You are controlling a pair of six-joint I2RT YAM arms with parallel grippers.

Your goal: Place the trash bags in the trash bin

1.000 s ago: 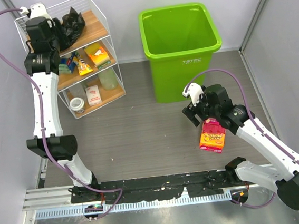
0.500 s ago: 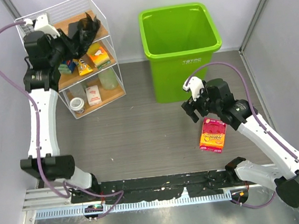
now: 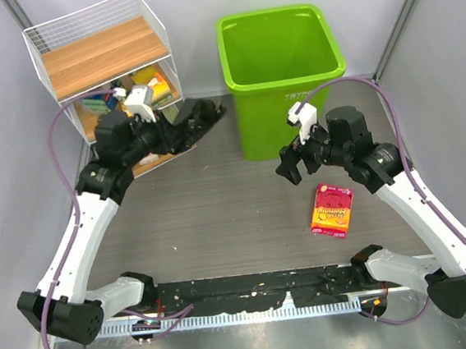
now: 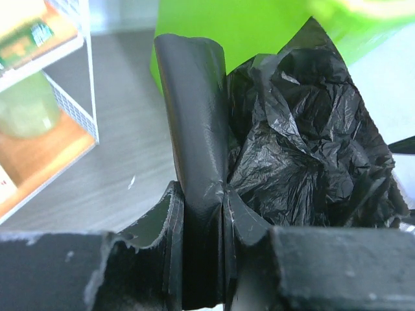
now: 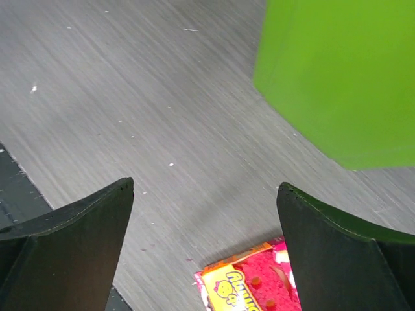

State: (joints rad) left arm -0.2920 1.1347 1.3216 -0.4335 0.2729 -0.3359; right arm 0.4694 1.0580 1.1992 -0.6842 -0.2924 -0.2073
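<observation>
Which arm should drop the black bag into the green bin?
The right, once the left has let go of it. The left hand is shut on the trash bag, right next to the bin. The right hand is open and empty, near the pink packet.

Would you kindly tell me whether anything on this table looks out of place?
Yes: a pink sponge packet lies loose on the table in front of the trash bin, gripped by nothing; the open right pincer hovers beside it. Other packaged goods sit in the wire rack.
</observation>
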